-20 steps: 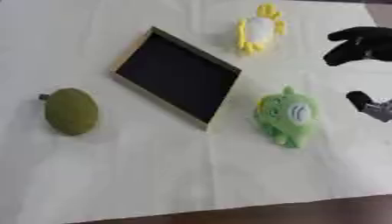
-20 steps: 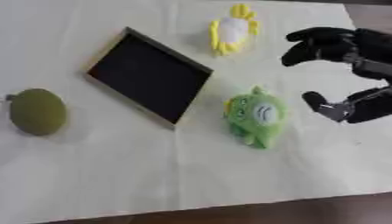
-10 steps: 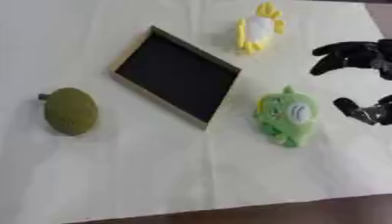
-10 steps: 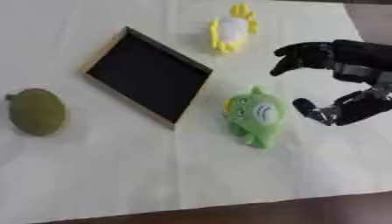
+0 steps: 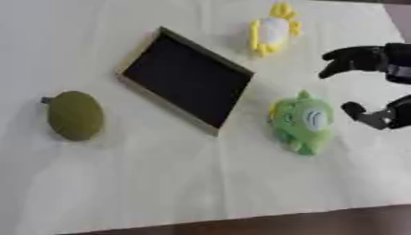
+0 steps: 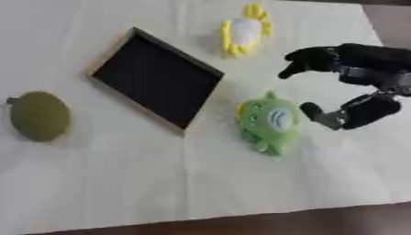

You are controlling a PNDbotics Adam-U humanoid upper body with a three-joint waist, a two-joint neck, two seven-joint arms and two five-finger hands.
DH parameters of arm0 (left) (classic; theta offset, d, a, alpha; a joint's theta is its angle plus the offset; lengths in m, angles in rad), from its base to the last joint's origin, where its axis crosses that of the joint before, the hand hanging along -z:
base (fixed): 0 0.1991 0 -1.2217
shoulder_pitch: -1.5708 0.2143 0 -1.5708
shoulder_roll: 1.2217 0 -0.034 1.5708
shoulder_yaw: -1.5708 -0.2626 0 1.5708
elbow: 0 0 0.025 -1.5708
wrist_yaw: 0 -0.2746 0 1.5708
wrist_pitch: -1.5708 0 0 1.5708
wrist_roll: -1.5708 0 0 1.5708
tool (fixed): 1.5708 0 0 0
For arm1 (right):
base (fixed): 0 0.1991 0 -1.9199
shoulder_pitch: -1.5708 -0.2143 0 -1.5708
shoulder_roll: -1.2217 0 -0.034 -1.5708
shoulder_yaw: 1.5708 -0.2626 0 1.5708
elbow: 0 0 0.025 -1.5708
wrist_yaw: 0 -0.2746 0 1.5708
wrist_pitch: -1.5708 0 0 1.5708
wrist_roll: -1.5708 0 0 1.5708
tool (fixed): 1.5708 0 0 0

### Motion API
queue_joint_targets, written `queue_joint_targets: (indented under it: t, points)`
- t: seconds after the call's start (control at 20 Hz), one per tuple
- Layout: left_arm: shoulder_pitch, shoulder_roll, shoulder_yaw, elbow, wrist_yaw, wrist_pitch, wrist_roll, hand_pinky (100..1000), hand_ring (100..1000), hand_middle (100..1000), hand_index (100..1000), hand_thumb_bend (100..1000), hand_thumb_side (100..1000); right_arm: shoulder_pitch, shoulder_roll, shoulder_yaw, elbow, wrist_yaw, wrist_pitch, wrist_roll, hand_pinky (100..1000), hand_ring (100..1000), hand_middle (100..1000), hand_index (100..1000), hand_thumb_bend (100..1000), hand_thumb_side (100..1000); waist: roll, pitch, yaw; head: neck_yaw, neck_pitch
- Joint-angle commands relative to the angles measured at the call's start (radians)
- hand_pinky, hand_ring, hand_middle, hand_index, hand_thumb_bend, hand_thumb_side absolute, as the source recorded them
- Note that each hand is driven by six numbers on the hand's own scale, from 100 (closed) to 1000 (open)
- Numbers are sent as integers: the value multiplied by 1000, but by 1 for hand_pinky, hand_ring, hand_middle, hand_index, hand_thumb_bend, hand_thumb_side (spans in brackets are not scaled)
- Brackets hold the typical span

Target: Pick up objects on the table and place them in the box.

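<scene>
Now the right hand [image 6: 353, 87] hovers at the surface's [image 6: 120, 183] right edge, fingers [image 6: 309, 59] spread wide, holding nothing, just beside the green toy [image 6: 269, 121] lying near the box [image 6: 157, 78]. A shallow grab could roll that toy away.

Green plush [image 6: 269, 121], yellow plush [image 6: 244, 33] and olive fruit [image 6: 38, 115] lie around the dark-lined box [image 6: 157, 79].

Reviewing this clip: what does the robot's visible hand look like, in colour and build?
Only the right hand shows, entering from the right edge beside the green plush toy. It is black almost all over, with thick, rounded, segmented fingers and a separate thumb. A pale silver-grey patch sits near the thumb's tip. No cables, markings or sleeve can be made out. The left hand is out of view.
</scene>
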Motion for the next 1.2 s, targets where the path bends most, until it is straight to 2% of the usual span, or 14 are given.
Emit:
queue_joint_targets:
  t: [0.05,0.3,0.55,0.6,0.7,0.8,1.05,1.2]
  points:
    - [-8,12,0,-15,4,-1,-5,708,751,741,814,100,631,-13,-10,2,7,27,15,9,1000,1000,816,928,100,337,0,-18,2,-4,2]
    - [-9,11,-2,-15,5,1,-8,709,752,741,813,100,632,-18,14,22,34,75,35,30,1000,1000,827,934,100,448,-1,-17,3,-5,3]
    - [-9,9,-2,-15,7,2,-10,710,752,741,811,100,635,-21,34,34,67,140,45,18,1000,1000,852,953,100,495,-1,-16,4,-5,1]
    - [-8,8,-2,-15,8,3,-11,710,753,740,811,100,637,-20,39,33,73,158,41,8,1000,1000,856,958,100,495,-1,-16,4,-5,1]
    - [-8,7,-3,-15,8,4,-13,710,753,738,811,100,638,-16,48,34,87,190,19,-13,1000,1000,864,967,100,328,-1,-15,5,-4,-1]
    - [-8,6,-3,-15,8,5,-15,710,753,737,810,100,639,-10,55,37,102,215,-8,-25,1000,1000,867,970,100,297,-1,-14,5,-4,0]
    - [-10,4,-4,-15,10,7,-19,711,754,735,810,100,642,-9,79,47,136,265,-41,-26,1000,1000,875,974,100,281,0,-13,6,-6,0]
    - [-11,2,-5,-15,12,8,-22,711,755,734,810,100,644,-12,92,57,153,289,-53,-20,1000,1000,877,976,100,337,1,-11,9,-7,-1]
